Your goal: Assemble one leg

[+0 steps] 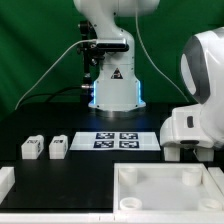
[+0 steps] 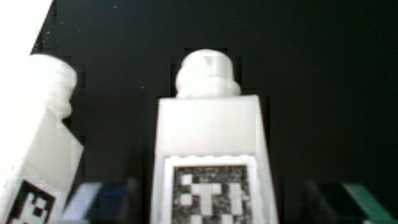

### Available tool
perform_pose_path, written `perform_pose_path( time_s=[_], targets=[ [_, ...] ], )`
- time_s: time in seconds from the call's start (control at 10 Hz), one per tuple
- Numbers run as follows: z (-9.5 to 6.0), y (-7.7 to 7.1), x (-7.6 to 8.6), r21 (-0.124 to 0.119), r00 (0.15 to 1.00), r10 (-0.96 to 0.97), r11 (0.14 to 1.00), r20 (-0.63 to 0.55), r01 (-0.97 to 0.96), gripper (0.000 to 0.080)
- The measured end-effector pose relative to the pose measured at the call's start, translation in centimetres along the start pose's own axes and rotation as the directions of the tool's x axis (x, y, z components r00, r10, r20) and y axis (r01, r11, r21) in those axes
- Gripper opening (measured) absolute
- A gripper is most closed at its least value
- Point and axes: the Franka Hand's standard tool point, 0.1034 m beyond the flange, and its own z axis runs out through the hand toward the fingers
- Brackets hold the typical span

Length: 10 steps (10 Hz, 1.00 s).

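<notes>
In the wrist view a white oblong leg point(image 2: 210, 125) with a rounded peg end and a black-and-white tag lies on the black table. My gripper point(image 2: 217, 206) is open, one finger on each side of the leg's tagged end, with small gaps to it. A second identical leg point(image 2: 45, 130) lies parallel beside it. In the exterior view my gripper point(image 1: 184, 152) is low over the table at that view's right and partly hides these legs. Two more legs point(image 1: 32, 148) point(image 1: 58, 147) lie at the exterior view's left.
The large white tray-like part point(image 1: 165, 192) with a raised rim lies at the front. The marker board point(image 1: 118, 140) lies mid-table before the robot base point(image 1: 115, 90). Another white part point(image 1: 5, 181) sits at the exterior view's left edge.
</notes>
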Motion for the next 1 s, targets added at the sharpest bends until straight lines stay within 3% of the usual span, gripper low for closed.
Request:
perform_pose_path(
  time_s=[0.1,0.2,0.8,0.9,1.0],
  targets=[
    [0.0,0.0,0.0,0.0,1.0,-0.001,1.0,0.001,0.001,0.0383],
    [0.0,0.0,0.0,0.0,1.0,-0.001,1.0,0.001,0.001,0.0289],
    [0.0,0.0,0.0,0.0,1.0,-0.001,1.0,0.001,0.001,0.0289],
    [-0.4,0.4,-0.1,-0.005,1.0,-0.025,1.0,0.005,0.025,0.029],
    [-3.2,1.9,-0.5,-0.008,0.997,-0.081,0.997,-0.006,0.081,0.029]
  ],
)
